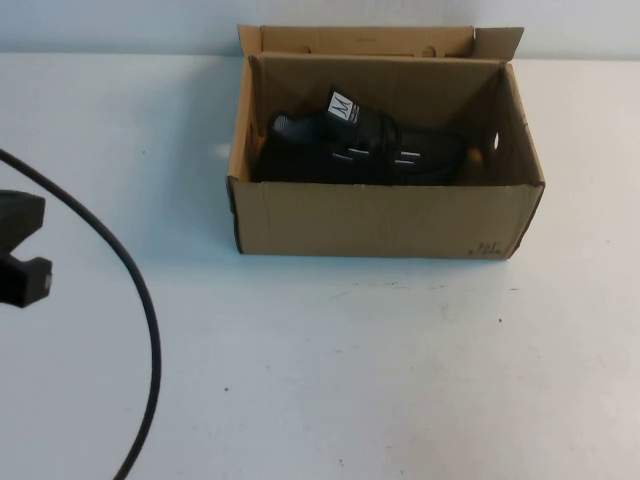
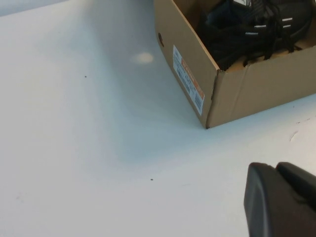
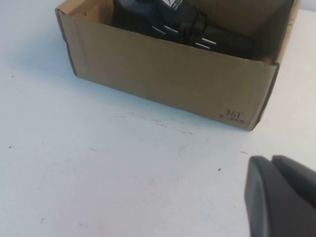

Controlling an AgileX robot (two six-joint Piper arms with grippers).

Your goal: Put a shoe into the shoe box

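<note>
High view: I see the shoe (image 1: 355, 148) already lying inside the shoe box (image 1: 385, 222), which sits open-topped toward the table's far edge, about mid-width. Left gripper (image 1: 22, 262) is at the table's left edge, well apart from the box. Right gripper isn't visible here.

Left wrist view: left gripper (image 2: 282, 200) is clamped together on nothing, over bare table (image 2: 89, 148), near the box corner with the printed label (image 2: 188, 80). The shoe's laces show over the box rim.

Right wrist view: right gripper (image 3: 281, 192) also pinched closed and empty, over the table on the near side of the box, facing the printed corner.

My read: placement is done, and I'm in the retreat/park step. Next move calls for nothing more than keeping both arms clear of the box; flaps stand open.
</note>
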